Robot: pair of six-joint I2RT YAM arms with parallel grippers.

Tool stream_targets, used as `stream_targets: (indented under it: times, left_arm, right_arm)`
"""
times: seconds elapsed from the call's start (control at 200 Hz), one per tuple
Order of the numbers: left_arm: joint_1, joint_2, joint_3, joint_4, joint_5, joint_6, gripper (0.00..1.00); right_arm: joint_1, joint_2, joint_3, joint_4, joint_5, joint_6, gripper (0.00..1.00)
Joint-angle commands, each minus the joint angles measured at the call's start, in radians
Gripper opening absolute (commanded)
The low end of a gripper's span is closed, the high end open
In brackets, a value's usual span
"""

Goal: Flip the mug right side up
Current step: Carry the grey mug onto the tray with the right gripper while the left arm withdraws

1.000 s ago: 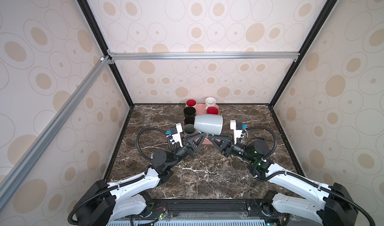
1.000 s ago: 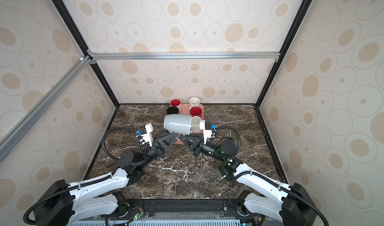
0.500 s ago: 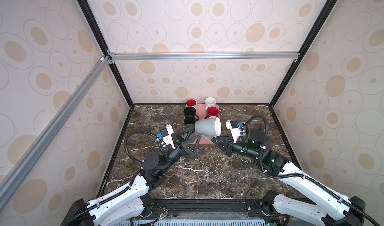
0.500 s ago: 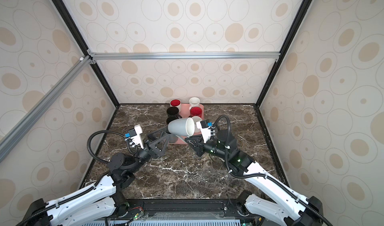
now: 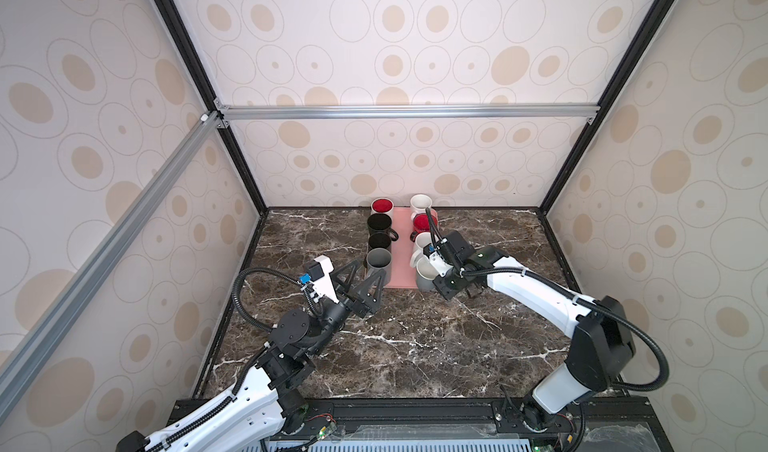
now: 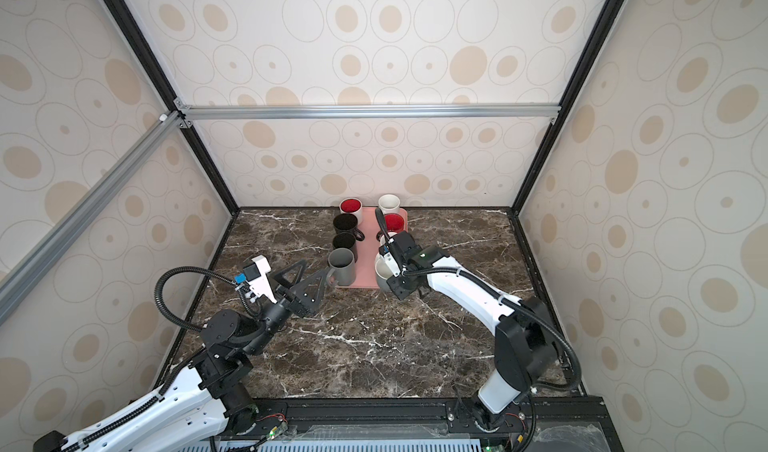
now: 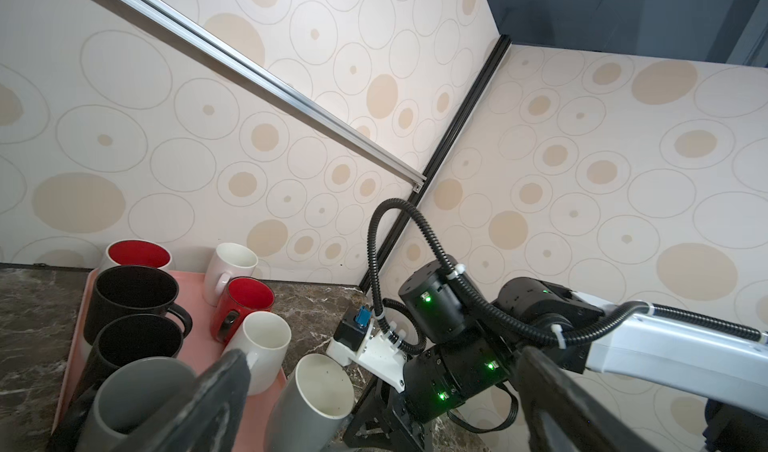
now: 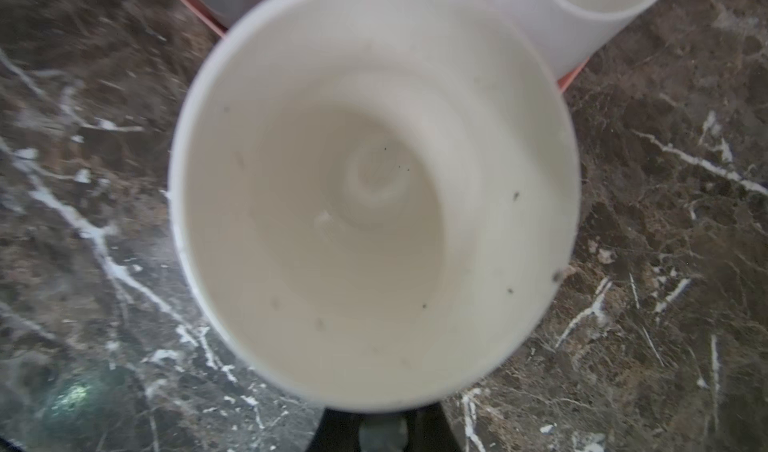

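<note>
The left arm reaches forward with its forearm low, and its claw (image 5: 367,272) is spread wide. The right arm stretches forward, wrist bent downward, its claw (image 5: 441,284) clamped tight.

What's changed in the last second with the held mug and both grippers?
The left gripper let go of the white-lined grey mug, opened and pulled back left. The right gripper, shut on it, swung it from sideways in mid-air to mouth up, slightly tilted, at the near right corner of the pink tray. The other mugs stayed put.
</note>
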Motion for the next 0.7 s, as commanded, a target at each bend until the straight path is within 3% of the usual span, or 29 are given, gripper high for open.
stream_targets:
  times: [0.0, 0.695]
  left_arm:
    - [0.007, -0.024, 0.017, -0.030, -0.028, 0.037, 0.99]
    - [0.008, -0.058, -0.005, -0.055, -0.050, 0.043, 1.00]
  right_arm:
    - [-0.018, -0.001, 0.070, -0.017, 0.032, -0.050, 0.00]
    - [-0.074, 0.208, 0.161, 0.010, 0.029, -0.055, 0.01]
